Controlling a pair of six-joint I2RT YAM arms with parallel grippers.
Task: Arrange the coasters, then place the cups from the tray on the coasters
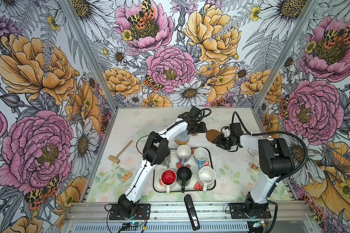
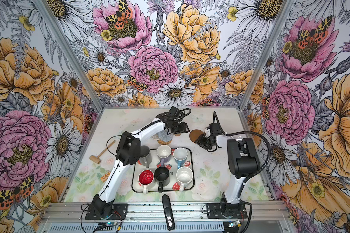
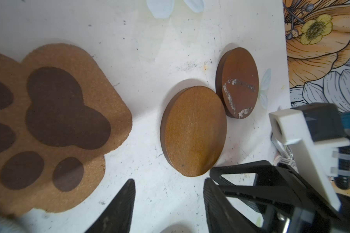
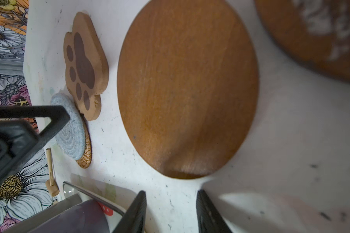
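in both top views the tray (image 1: 190,188) sits on the table (image 1: 230,177) near the front, between the two arm bases, with six mugs standing in it in two rows of three. back row: the grey mug (image 2: 144,156), half hidden behind the left arm's elbow, the lavender mug (image 1: 183,151) and the light blue mug (image 1: 201,155). front row: the red-lined mug (image 1: 168,177), the black mug (image 1: 184,173) and the white mug (image 1: 207,175). the coasters lie behind the tray: the crocheted coaster (image 1: 183,135) on top of the woven coaster (image 1: 181,142), and to the right the plain disc (image 1: 211,134). the left gripper (image 1: 196,132) hangs between the stack and the disc, and the right gripper (image 1: 217,141) sits at the disc's near edge. from up here i cannot tell how either pair of jaws stands. a mallet (image 1: 120,151) lies well off to the left.

left wrist view: the left gripper (image 3: 168,203) has its jaws partly apart with only bare table between them. the paw coaster (image 3: 59,129) lies flat to one side of the tips, the plain disc lies ahead, and the scratched disc (image 3: 237,82) is just beyond it, a narrow gap between their edges.

right wrist view: the right gripper (image 4: 171,211) has its jaws moderately apart and empty, the tips just short of the plain disc's rim. the paw coaster touches the crocheted coaster.
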